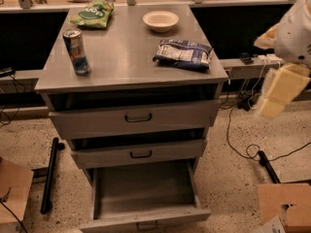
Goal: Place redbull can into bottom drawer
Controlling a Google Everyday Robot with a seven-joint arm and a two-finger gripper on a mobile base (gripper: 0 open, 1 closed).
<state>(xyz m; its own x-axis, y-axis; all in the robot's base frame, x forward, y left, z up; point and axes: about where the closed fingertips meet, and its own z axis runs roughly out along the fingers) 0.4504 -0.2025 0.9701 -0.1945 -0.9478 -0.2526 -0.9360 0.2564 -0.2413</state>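
Observation:
The redbull can (77,51) stands upright on the left side of the grey cabinet top (126,57). The bottom drawer (145,191) is pulled out wide and its box holds nothing. My gripper (272,98) hangs at the right edge of the view, beside the cabinet's right side, well away from the can and holding nothing I can see.
A green snack bag (93,14) lies at the back left, a white bowl (160,20) at the back middle, a blue-white chip bag (183,54) on the right. Two upper drawers (136,118) are nearly shut. Cardboard boxes (284,205) and cables (243,144) lie on the floor.

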